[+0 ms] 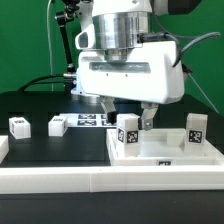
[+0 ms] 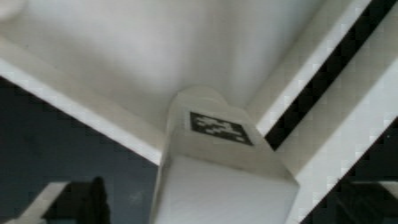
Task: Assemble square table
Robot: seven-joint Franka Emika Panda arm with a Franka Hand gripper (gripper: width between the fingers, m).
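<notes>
Looks abt half done. Has 2 upright legs (image 1: 195,131) on square slab (image 1: 165,149), 2 loose legs (image 1: 57,125) left on desk (image 1: 40,150). Holds pincer (image 1: 128,113) wide round one, gripping nothing.

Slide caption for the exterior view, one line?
Open claw straddles an upright leg on the square tabletop; a second leg stands beside it, two loose legs sit on the black table.

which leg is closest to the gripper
The leg on the slab, just below the open gripper. A second leg stands farther along the slab; two legs sit off it on the black table.
</notes>
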